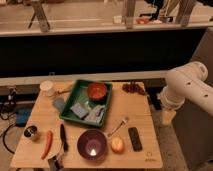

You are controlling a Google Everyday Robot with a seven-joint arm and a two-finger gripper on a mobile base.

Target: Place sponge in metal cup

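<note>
On the wooden desk (141, 111), with the white arm (186, 86) at its right, stand the green tray (70, 103), the purple bowl (80, 143) and, near the left edge, the upright metal cup (32, 132). The gripper's state cannot be told.

A light wooden table (145, 125) fills the middle under warm, dim light. At twelve o'clock a pale ledge (100, 77) runs beneath a dark wall band (100, 52), topped by glass panes between grey metal posts (40, 15). At nine o'clock cables (7, 102) and a blue box (22, 117) lie on the floor (175, 145); at three o'clock stands a grey panel (202, 50).
</note>
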